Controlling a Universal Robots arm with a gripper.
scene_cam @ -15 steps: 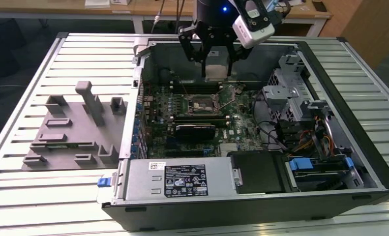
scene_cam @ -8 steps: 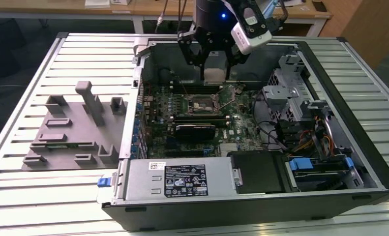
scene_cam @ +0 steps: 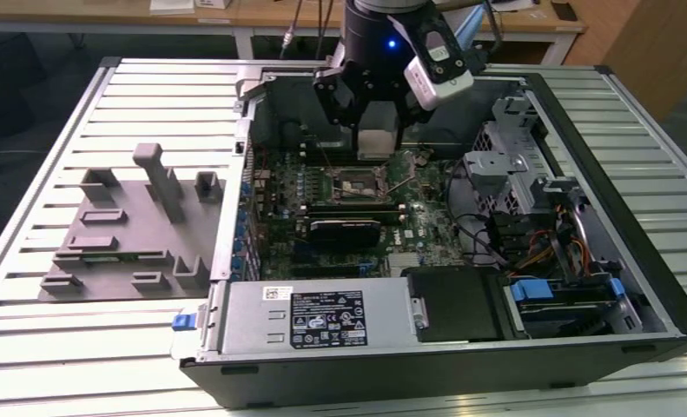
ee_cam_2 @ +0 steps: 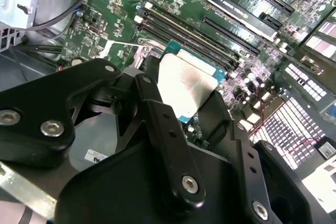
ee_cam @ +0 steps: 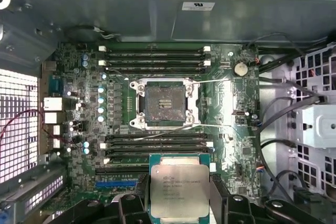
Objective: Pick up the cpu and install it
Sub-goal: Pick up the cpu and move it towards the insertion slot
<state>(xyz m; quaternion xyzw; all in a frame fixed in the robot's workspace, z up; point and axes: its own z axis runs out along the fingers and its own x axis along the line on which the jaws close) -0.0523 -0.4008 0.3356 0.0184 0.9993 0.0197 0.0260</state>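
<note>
**Operator:** Where is the cpu right now?

**Spotter:** You have it. Your gripper (scene_cam: 373, 135) is in the upper centre of the exterior view, reaching into the open computer case (scene_cam: 459, 369) that lies on the bench (scene_cam: 76, 365). Its jaws are clamped on the cpu (ee_cam: 179, 192) by two opposite edges, with the metal top plate turned up toward the wrist.

**Operator:** And the socket?

**Spotter:** The socket (ee_cam: 165, 106) sits on the motherboard (ee_cam: 231, 129), with its dark square centre uncovered inside the metal frame. In the exterior view it lies just below the cpu in the frame, a touch toward the exterior view's left. As far as I can judge, you hold the chip above the board and clear of it, short of the socket rather than over it. In the first wrist view a bank of memory slots (ee_cam: 157, 145) lies between the two.

**Operator:** Is it square to the socket?

**Spotter:** In the first wrist view the chip's edges run parallel to the socket frame, so I see no twist.
</note>
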